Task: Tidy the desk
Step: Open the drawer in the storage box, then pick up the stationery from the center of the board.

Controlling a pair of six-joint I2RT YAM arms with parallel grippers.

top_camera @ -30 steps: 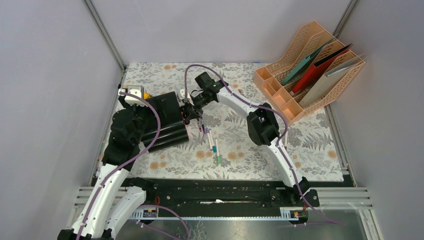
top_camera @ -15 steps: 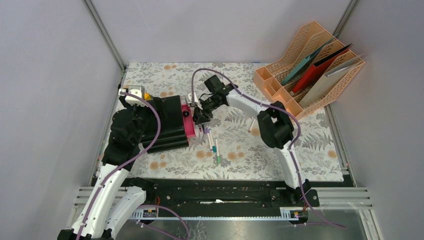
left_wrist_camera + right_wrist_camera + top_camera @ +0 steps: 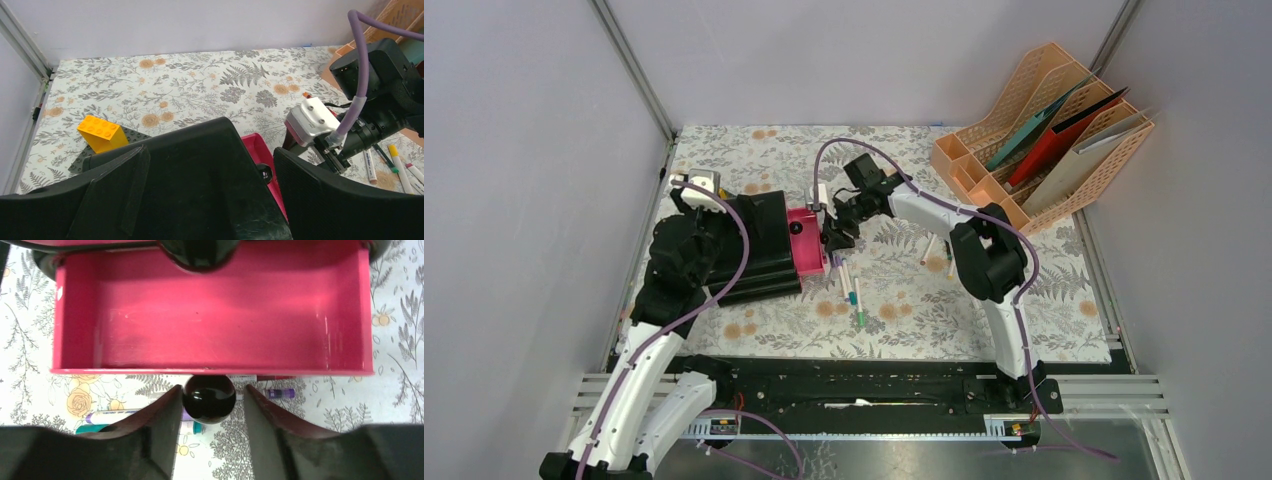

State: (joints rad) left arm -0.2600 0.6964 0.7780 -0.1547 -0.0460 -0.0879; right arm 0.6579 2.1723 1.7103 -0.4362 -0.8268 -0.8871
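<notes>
On the desk (image 3: 1044,280) a black drawer box (image 3: 759,245) stands at the left. Its pink drawer (image 3: 803,240) is pulled out and empty (image 3: 210,320). My right gripper (image 3: 212,390) is at the drawer's front, with the round black knob (image 3: 209,399) between its fingers. One finger touches the knob and a narrow gap shows at the other. My left gripper (image 3: 210,150) is wide open, above the box. Several marker pens (image 3: 849,285) lie just beyond the drawer.
An orange mesh file organizer (image 3: 1044,140) with folders stands at the back right. A yellow brick (image 3: 102,132) sits on a grey baseplate (image 3: 75,162) behind the box. A few more pens lie by the right arm. A black slotted rail (image 3: 864,385) lines the near edge.
My right gripper has moved right, drawing the pink drawer out of the black box. Its fingers have eased a little off the knob. The left arm shifted only slightly.
</notes>
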